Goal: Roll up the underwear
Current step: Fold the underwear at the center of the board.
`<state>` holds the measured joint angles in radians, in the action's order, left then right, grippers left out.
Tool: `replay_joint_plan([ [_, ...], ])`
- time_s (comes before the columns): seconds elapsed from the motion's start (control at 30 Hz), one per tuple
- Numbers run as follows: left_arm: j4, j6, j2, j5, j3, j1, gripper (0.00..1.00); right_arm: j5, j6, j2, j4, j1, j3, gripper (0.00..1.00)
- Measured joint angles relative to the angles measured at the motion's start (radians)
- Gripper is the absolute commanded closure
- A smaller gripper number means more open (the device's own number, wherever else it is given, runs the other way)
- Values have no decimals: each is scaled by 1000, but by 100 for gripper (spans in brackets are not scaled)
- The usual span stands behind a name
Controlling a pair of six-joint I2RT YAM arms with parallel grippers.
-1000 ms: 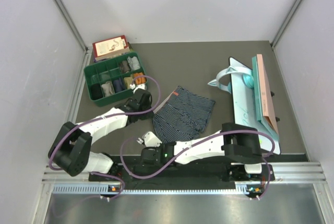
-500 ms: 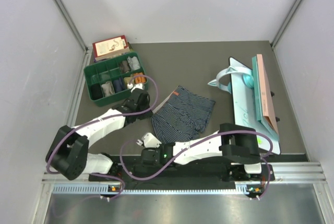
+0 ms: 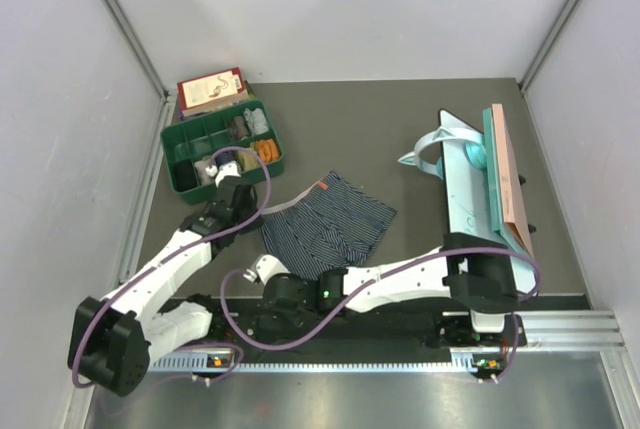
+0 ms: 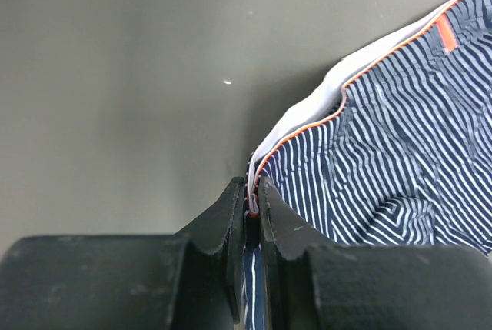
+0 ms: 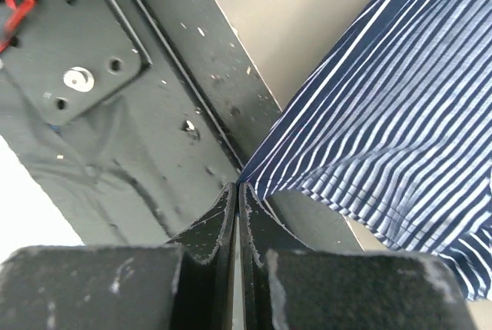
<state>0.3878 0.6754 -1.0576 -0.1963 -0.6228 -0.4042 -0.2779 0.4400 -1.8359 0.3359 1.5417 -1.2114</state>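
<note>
While both of my grippers are clenched on it, the striped underwear [image 3: 328,227] lies spread near the middle of the counter [image 3: 420,129], its near-left part drawn towards the arm bases. My left gripper [image 4: 247,194] pinches the left corner of the orange-trimmed waistband [image 4: 307,111]. My right gripper [image 5: 234,190] pinches a near corner of the striped cloth, above the black base rail. The cloth looks light, limp and stretchy. It will likely sag and wrinkle unless held taut, so edges and corners offer the surest hold.
</note>
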Motion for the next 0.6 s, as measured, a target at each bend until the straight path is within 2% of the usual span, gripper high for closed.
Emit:
replay_joint_plan([
  [0.13, 44, -24, 53, -14, 0, 3, 100, 3, -5, 35, 5, -6, 0, 100],
  [0.27, 59, -40, 43, 5, -9, 3, 100, 3, -6, 110, 12, -52, 19, 100],
  [0.6, -11, -34, -164, 134, -185, -25, 100, -69, -27, 368, 57, -266, 198, 100],
])
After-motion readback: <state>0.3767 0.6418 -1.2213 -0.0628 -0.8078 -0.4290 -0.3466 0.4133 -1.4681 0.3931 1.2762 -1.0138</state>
